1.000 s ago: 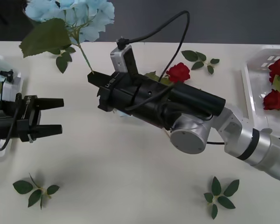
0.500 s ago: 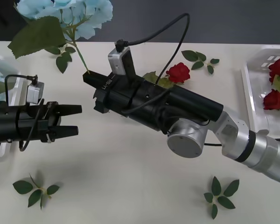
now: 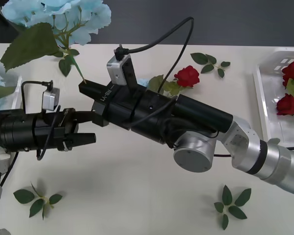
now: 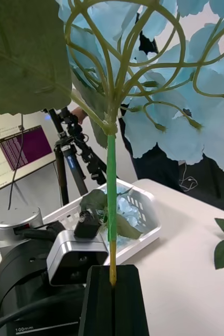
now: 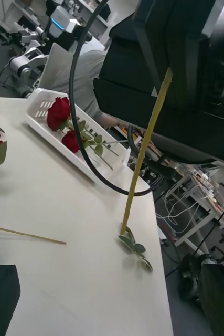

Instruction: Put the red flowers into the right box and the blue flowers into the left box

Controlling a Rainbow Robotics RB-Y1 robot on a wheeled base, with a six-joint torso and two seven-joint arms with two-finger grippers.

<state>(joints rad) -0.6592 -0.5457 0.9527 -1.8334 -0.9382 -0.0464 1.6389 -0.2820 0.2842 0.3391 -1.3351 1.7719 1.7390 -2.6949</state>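
Observation:
My right gripper (image 3: 84, 84) is shut on the stem of a blue flower (image 3: 54, 14), held up over the table's left side; in the right wrist view the stem (image 4: 110, 199) rises from the black fingers (image 4: 98, 299). My left gripper (image 3: 90, 129) is open just below and left of it, and the stem's lower end (image 5: 146, 152) hangs ahead of its fingers. The left box (image 3: 15, 84) holds blue flowers (image 4: 123, 207). The right box (image 3: 264, 105) holds two red flowers (image 3: 288, 104). One red flower (image 3: 187, 76) lies on the table behind the right arm.
Flowerless leaf sprigs lie at the front left (image 3: 36, 198), front right (image 3: 230, 200) and back (image 3: 210, 61). Another blue flower lies on the table. The right arm (image 3: 201, 122) stretches across the table's middle.
My left arm has reached out to the right, toward the right gripper. The right gripper has carried the blue flower further left and slightly up.

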